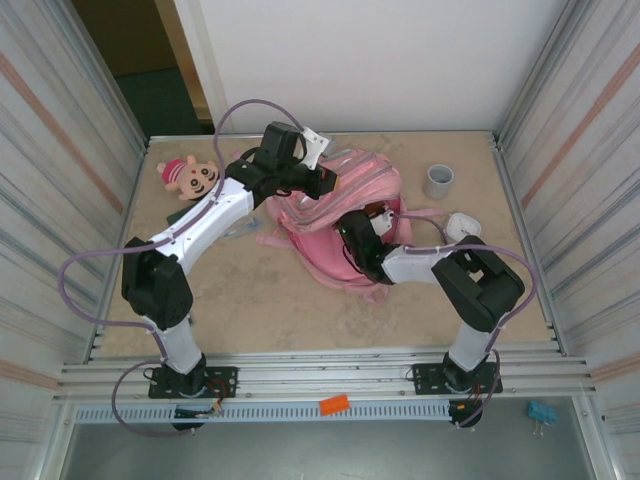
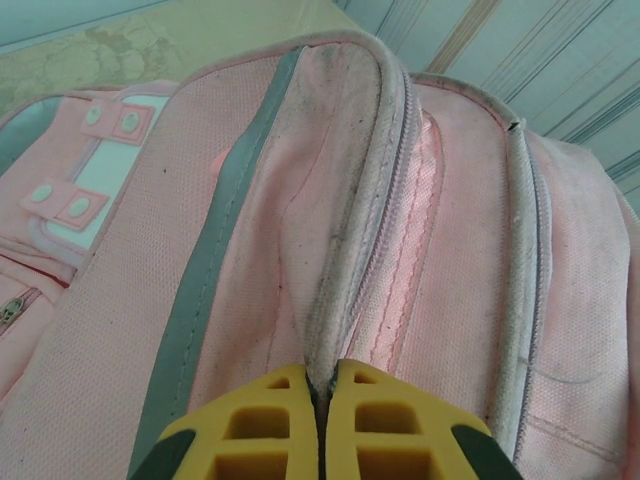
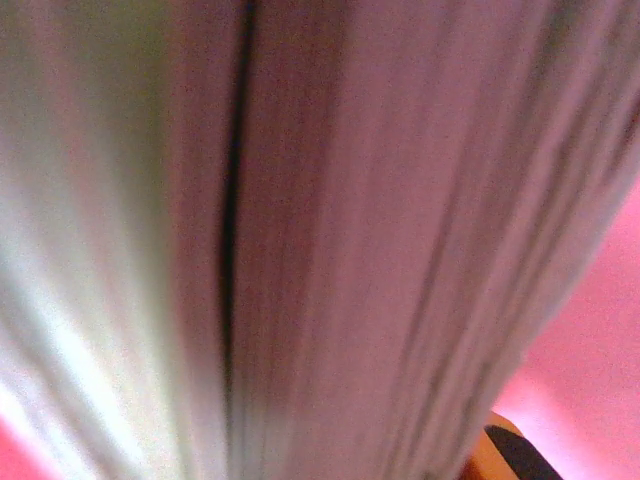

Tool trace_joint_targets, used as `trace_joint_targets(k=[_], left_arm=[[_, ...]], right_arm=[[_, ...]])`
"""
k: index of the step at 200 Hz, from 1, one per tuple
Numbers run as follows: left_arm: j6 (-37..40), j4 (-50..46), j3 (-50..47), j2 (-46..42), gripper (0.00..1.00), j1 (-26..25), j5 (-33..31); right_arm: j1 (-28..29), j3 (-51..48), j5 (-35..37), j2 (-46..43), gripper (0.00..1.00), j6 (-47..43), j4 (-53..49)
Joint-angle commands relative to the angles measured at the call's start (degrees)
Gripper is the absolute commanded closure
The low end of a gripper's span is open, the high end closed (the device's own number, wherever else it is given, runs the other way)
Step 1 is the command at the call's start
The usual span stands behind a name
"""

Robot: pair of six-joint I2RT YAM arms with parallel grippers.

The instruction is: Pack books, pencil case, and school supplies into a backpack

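**Now: one arm pinches the pink backpack's rim while the other carries the book into it**

Seen from above, a large pink backpack [image 1: 365,180] lies a little right of centre on the pale bench [image 1: 260,300]. Both arms reach in from the bottom of the frame and meet at the bag.

The left arm crosses from lower left to the bag's upper edge. In its wrist view, the left end effector [image 2: 321,375] is clenched, its yellow fingers pressed together on a grubby white-trimmed fold of the bag beside a zip. This grip is probably there to lift the rim and hold the mouth open and steady.

The right arm bends in from lower right, and the right end effector [image 1: 370,225] is buried in the pink fabric at the middle of the bag. Its wrist view is blurred. Pale page edges of the book [image 3: 330,240] run from bottom to top, with pink fabric on either side and one orange fingertip at lower right. The book rises straight out from the fingers, so I judge it to be grasped and partly inside the bag.

A slim grey-blue piece [image 1: 238,236] lies on the bench under the left forearm, not yet packed. A plush doll [image 1: 185,175] sits at upper left and a grey cup [image 1: 438,181] at upper right, both away from the bag.
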Motion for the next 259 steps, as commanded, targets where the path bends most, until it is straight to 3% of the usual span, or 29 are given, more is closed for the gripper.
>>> trace_joint_targets(k=[1,25,71,141,163,212,238,259], left_arm=[[-1.1,7.7,0.3,-3.2,1.00,0.5,3.1],[-1.1,7.4,-0.1,-3.3,1.00,1.1,3.1],[-1.5,8.5,-1.2,-3.9,1.00,1.5,3.1],[0.0,8.1,-2.5,-4.6,1.00,2.3,1.7],[0.5,8.6,-3.4,-5.1,1.00,2.5,1.0],[0.8,10.5,-7.3,-6.0,1.00,2.4,0.5],[2.6,10.1,-9.1,-6.4,1.00,1.9,0.2],[5.7,9.2,-12.1,-6.7,1.00,0.2,-4.3]], right_arm=[[-1.3,4.4,-2.8,1.3,0.74,2.2,-4.5],[-0.7,4.4,-3.8,0.5,0.49,2.7,-7.9],[-0.3,3.3,-6.7,-3.2,0.28,4.6,-15.2],[1.1,-6.7,-9.0,-14.9,0.25,2.9,-17.6],[3.1,-9.4,-5.2,-22.8,0.25,-1.3,-20.7],[12.2,-4.5,12.1,-42.9,0.25,-9.5,-43.4],[12.8,-4.6,11.4,-50.9,0.24,-15.6,-47.8],[12.2,-1.5,10.4,-51.7,0.23,-22.2,-51.1]])
